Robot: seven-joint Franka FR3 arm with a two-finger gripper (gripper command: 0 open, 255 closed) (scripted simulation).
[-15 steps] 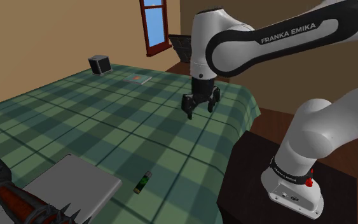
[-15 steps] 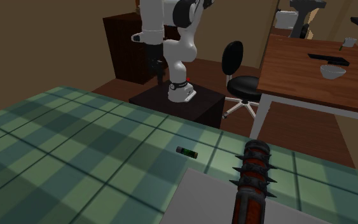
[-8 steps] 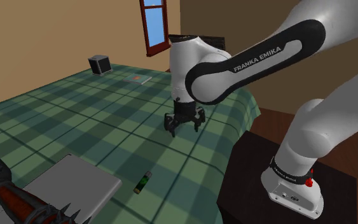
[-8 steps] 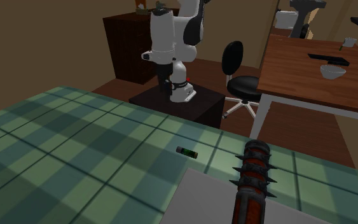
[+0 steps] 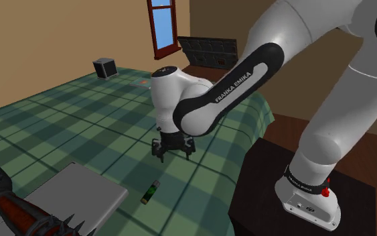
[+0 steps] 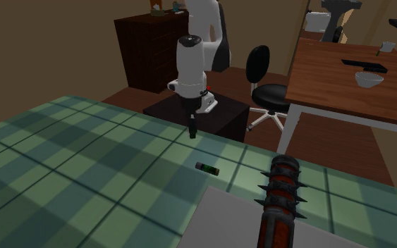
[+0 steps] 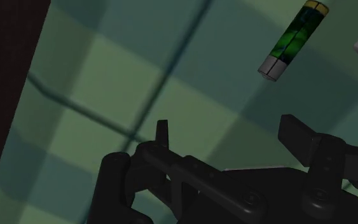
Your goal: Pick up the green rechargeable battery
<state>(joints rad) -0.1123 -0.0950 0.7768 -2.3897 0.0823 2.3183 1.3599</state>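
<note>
The gripper [image 5: 173, 149] is held wide open and empty above the checked cover [image 5: 80, 117]. The battery [image 5: 151, 192] is laid flat nearby, outside the fingers. If the gripper is lowered misaligned, the battery may be struck and rolled away.

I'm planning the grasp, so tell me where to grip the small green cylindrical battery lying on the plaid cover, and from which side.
Grip the small green cylindrical battery at mid-barrel, coming from straight above. It lies flat on its side on the green plaid cover, with cloth showing along both long sides, so the black gripper can likely close its open fingers across the narrow width.
</note>
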